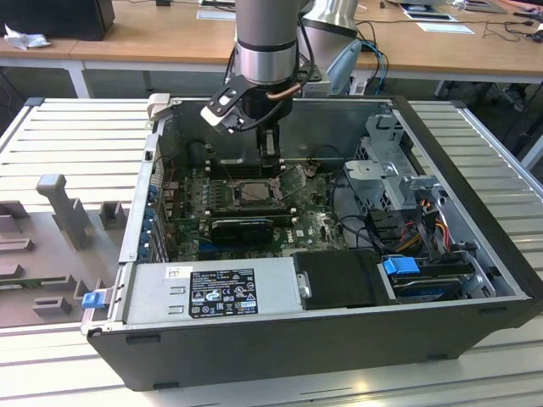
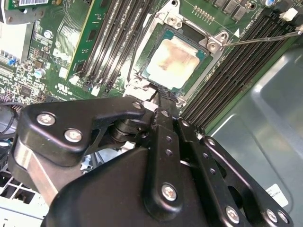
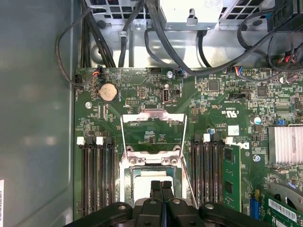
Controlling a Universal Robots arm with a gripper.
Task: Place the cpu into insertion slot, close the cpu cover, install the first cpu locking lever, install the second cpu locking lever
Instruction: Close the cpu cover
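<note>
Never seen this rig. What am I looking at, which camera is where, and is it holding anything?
One robot arm reaches down into an open computer case on a slatted metal table. The exterior view comes from a camera off the arm. Both wrist views ride on the arm, looking past its hand at the motherboard. The hand's fingers are together, nothing seen between them, just above the insertion slot. The cpu already lies in it. The cpu cover is flipped open beside it.
</note>
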